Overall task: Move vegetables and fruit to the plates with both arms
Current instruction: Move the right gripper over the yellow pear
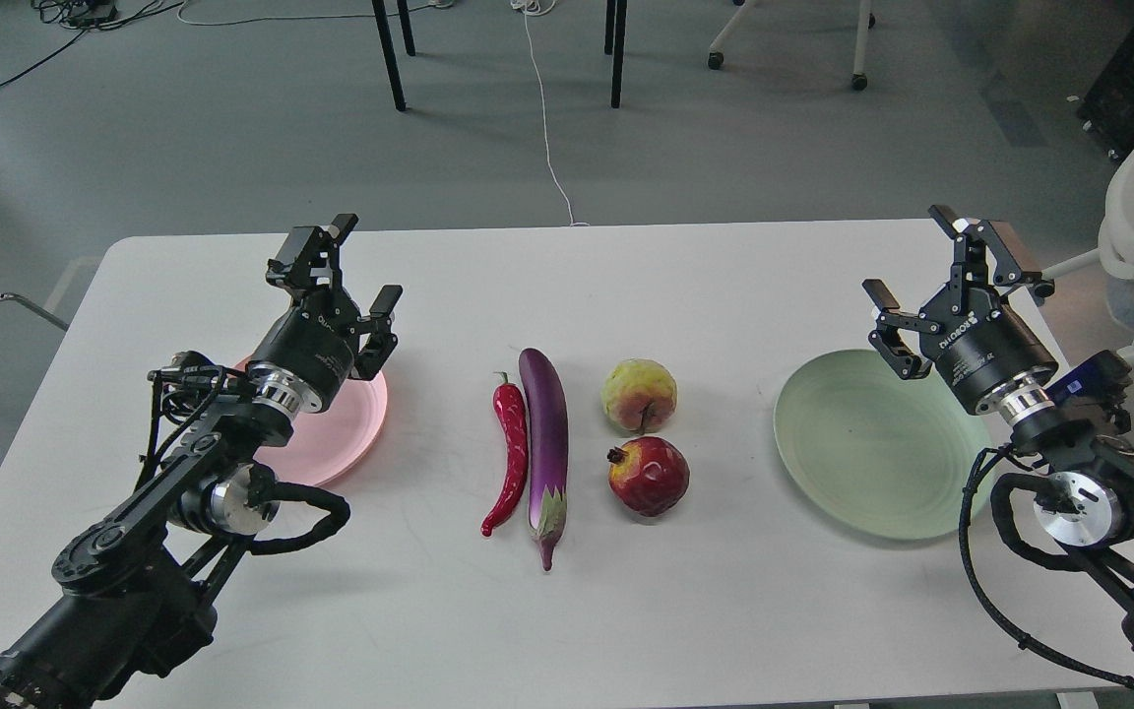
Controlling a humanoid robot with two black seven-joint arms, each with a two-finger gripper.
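The left arm covers the near-left part of the pink plate [350, 433], so only its right and lower rim show; what can be seen of its surface is bare. The right arm's wrist overlaps the right edge of the green plate [862, 453], and the rest of that ridged plate holds nothing. Both arms are cut off at the lower corners of the view, and the near edge of the white bench [724, 611] runs out of the picture at the bottom.

The left pincer [355, 271] is raised over the far rim of the pink plate with its two fingers spread apart and nothing between them. The right pincer [951, 271] stands above the far right edge of the green plate, its fingers also spread wide and holding nothing.

All four pieces of produce lie on the bench between the two plates, none on a plate. The red chili pepper [510, 455] and the purple eggplant [546, 448] lie side by side lengthwise, touching or nearly so; the eggplant's pale calyx end points toward the near edge. Just to their right sits the yellow-green fruit [639, 395], with the dark red pomegranate [649, 477] directly in front of it, the two close together; whether they touch cannot be made out.
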